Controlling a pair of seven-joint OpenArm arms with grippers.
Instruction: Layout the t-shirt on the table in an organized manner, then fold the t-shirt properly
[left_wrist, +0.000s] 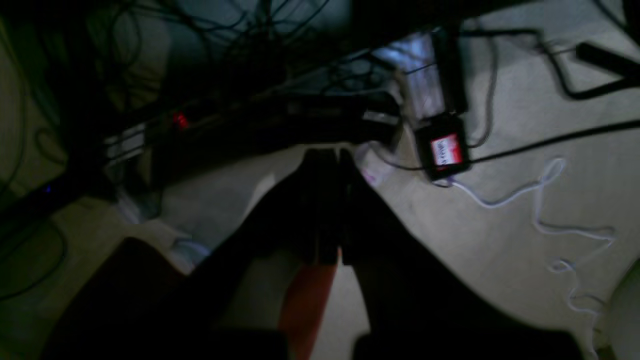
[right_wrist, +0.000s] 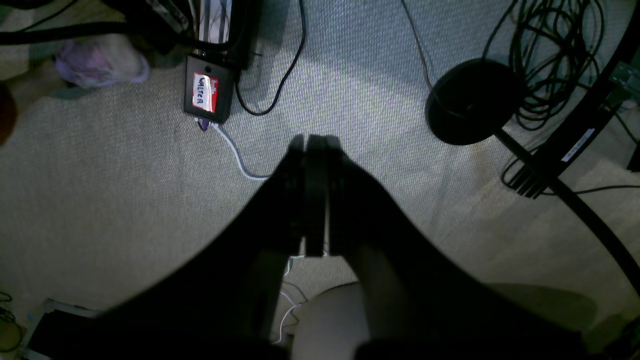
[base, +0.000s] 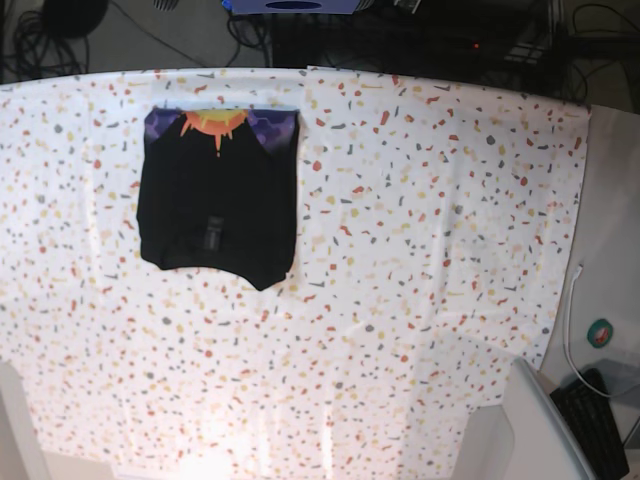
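Observation:
The black t-shirt (base: 218, 196) lies folded into a compact rectangle on the far left part of the table (base: 420, 260), its purple-and-orange sunburst print along the far edge. Neither arm shows in the base view. My left gripper (left_wrist: 331, 156) is shut with nothing between its fingers, pointing down at a carpeted floor. My right gripper (right_wrist: 315, 142) is shut and empty too, also hanging over carpet. The t-shirt and the table are out of both wrist views.
Below the left gripper lie tangled cables, a white cord (left_wrist: 545, 200) and a black box with a red label (left_wrist: 445, 150). Below the right gripper are the same labelled box (right_wrist: 207, 95), a round black base (right_wrist: 470, 100) and coiled cables (right_wrist: 555, 55).

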